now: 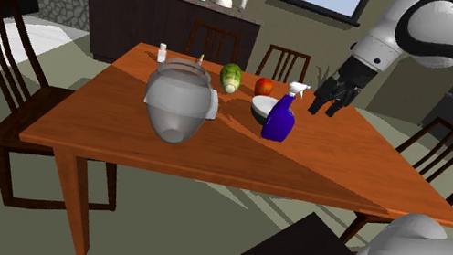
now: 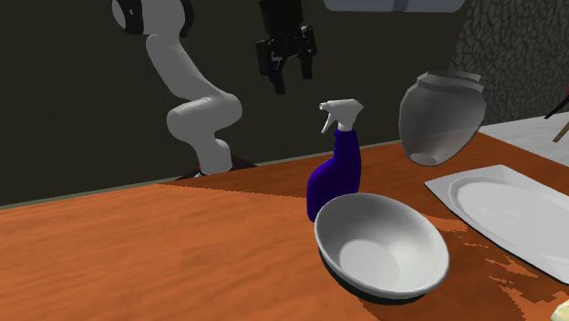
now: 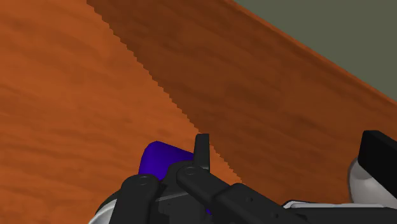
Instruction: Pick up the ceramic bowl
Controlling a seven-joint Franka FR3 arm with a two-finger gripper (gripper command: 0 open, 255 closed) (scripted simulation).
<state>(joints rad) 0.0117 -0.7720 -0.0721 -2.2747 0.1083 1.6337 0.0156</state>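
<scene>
The black gripper [image 1: 327, 107] is hanging in the air over the wooden table [image 1: 121, 139], its two fingers standing wide apart and holding nothing. In the wrist view the gripper [image 3: 292, 153] is looking down on the table top, and the fingers [image 3: 202, 147] are showing a broad gap between them. The white bowl [image 1: 262, 109] is sitting upright on the table, untouched. In the shoulder view it is lying at 9 o'clock of the blue spray bottle [image 1: 279, 119], just beside it and partly hidden behind it, while the gripper is hovering at 2 o'clock of the bottle, apart from both. In the second exterior view the bowl [image 2: 381, 244] is resting at 5 o'clock of the spray bottle [image 2: 333, 178], nearest the camera, and the gripper [image 2: 290, 75] is hanging at 11 o'clock of the bottle, high above the table top. In that view a big greyish jar [image 2: 440, 117] is showing at 1 o'clock of the bowl, and a white plate [image 2: 511, 214] is lying at 3 o'clock of it. In the shoulder view a red apple [image 1: 264, 86] is sitting at 12 o'clock of the bowl, with a green vegetable [image 1: 231, 76] at 10 o'clock. In the wrist view a patch of the spray bottle [image 3: 160, 159] is showing just beside one finger
</scene>
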